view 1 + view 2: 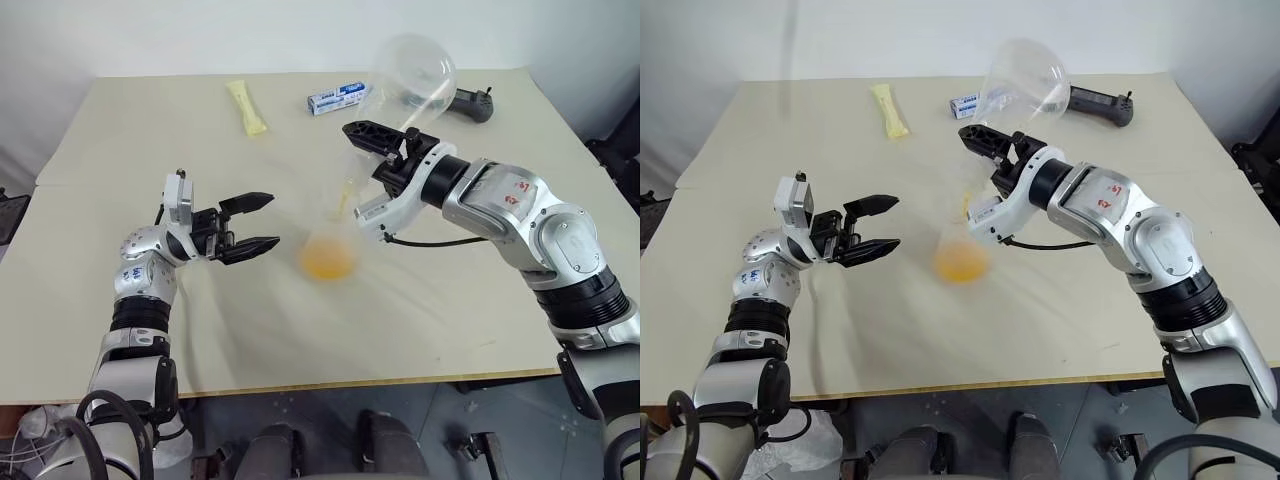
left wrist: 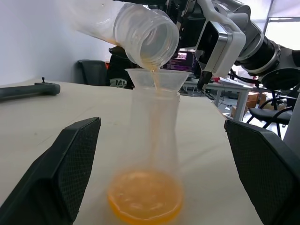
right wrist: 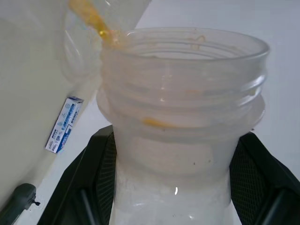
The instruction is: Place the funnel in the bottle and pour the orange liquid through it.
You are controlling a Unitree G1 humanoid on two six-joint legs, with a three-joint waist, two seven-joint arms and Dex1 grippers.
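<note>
Orange liquid [image 2: 145,202] pooled in bottle [image 2: 153,140]; funnel [image 2: 157,78] faint, rim discernible.

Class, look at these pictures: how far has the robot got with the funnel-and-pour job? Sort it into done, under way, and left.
Done: the funnel sits in the neck of the bottle.
Under way: the right claw grips a tilted clear vessel, and a thin orange stream runs into the funnel; orange liquid pools in the bottle's base.
Left: draining the last drops. The left claw waits open beside the bottle.

Beige table [image 1: 120,330], white wall [image 1: 200,35]
</note>
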